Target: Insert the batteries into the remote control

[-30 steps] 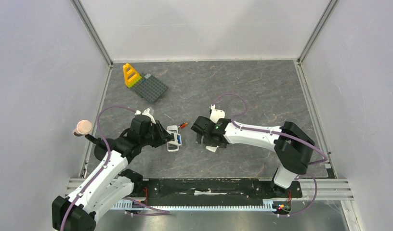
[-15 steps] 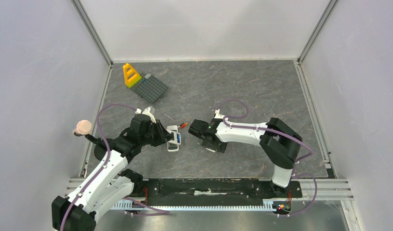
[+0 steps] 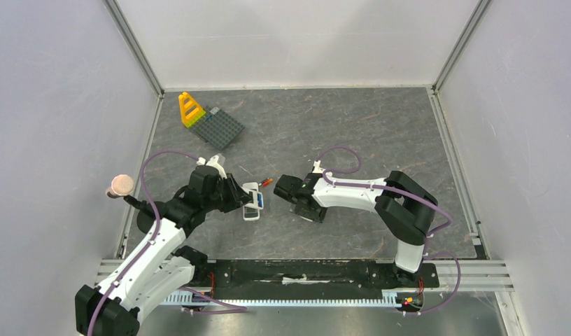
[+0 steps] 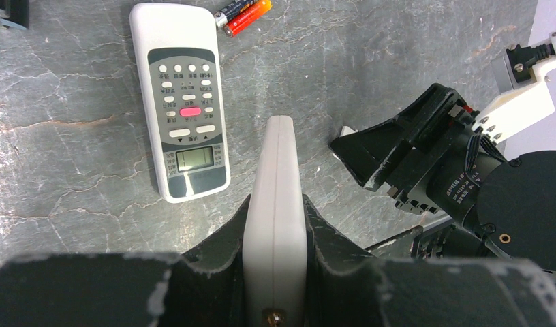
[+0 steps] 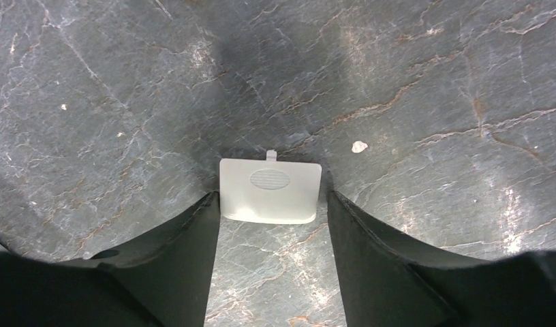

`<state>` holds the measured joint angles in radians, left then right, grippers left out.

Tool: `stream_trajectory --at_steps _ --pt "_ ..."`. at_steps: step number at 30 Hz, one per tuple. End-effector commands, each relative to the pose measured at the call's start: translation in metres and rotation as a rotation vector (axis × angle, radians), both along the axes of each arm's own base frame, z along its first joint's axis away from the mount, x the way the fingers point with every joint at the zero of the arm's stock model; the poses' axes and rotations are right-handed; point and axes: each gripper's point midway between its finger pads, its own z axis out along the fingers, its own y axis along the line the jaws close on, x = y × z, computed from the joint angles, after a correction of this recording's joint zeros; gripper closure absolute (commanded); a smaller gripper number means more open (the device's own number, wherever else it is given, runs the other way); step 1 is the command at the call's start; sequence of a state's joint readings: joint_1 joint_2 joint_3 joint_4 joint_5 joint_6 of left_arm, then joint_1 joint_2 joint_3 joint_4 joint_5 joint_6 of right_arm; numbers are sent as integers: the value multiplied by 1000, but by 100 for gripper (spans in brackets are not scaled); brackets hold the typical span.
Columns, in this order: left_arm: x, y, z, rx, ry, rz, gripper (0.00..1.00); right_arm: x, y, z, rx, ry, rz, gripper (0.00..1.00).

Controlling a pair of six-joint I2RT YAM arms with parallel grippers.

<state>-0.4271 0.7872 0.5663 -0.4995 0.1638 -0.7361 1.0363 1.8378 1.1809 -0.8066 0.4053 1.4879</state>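
Left pincer (image 4: pixel 275 219) clamps the remote (image 4: pixel 275 157) edgewise; batteries (image 4: pixel 244 15) lie well ahead.

Flat remote (image 4: pixel 183 109) lies on table (image 4: pixel 71 136), batteries (image 4: pixel 242 15) just right of its far end; held remote (image 4: pixel 275 204) right of it. Cover (image 5: pixel 270 187) lies between right gripper (image 5: pixel 270 197) fingers.

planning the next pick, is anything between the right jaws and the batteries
Nothing visible lies on the table between them, but the battery cover sits flat between the right gripper's open jaws. The batteries lie apart, beside one end of the face-up remote.
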Motion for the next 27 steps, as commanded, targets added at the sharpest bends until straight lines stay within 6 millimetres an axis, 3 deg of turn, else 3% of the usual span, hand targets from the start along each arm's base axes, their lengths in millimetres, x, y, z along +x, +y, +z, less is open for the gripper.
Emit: stream_trajectory --at_steps 1,9,12,16,21,24,27 --pt "7 -3 13 -11 -77 -31 98 -10 -13 -11 -28 31 -37 44" --pt "0 -12 16 -63 -78 -75 98 2 -11 8 -24 -40 83 68" --pt "-5 -23 19 -112 -78 -130 98 13 -10 32 -21 -135 246 76" --pt "-10 -38 25 -174 -70 -210 98 20 -14 78 82 -355 455 78" --pt "-15 -57 35 -256 -34 -316 98 2 0 135 162 -547 907 81" --pt "-19 -68 44 -305 -16 -384 98 -19 10 153 174 -580 1199 87" --pt "-19 -77 50 -336 -16 -452 98 -32 7 160 140 -559 1372 90"
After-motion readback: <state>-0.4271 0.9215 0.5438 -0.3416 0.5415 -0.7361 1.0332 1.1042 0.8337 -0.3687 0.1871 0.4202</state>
